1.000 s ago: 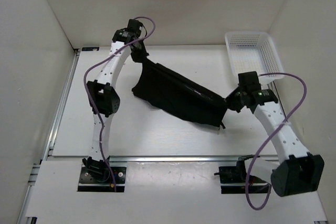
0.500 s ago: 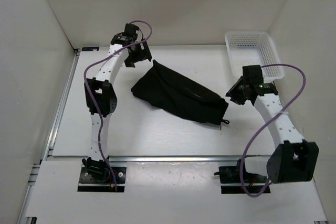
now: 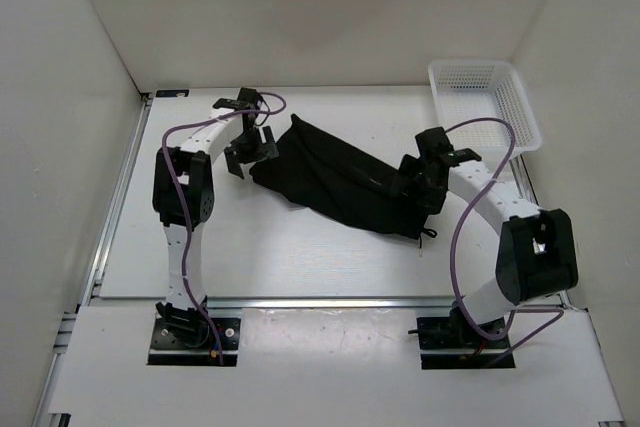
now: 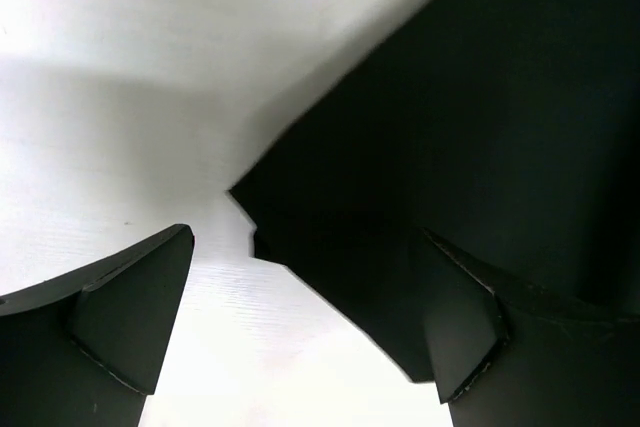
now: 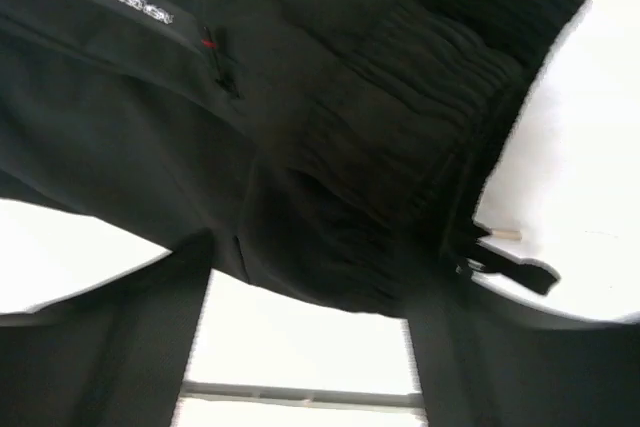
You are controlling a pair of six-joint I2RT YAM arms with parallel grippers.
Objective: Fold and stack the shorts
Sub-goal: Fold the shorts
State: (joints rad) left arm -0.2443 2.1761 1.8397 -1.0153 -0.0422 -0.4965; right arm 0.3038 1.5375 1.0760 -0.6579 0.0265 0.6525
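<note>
Both arms have dropped to the shorts, now flat on the counter.
Left tool wide at one corner; right tool spread over the waistband, holding nothing.

A white table forms the floor of a white enclosure. It is closed in by a back wall, a left wall and a right wall. A white plastic mesh basket sits at the table's far right corner, near the right wall, with its long side running front to back. A metal rail runs along the table's left edge, and a silver strip crosses its near edge.
</note>
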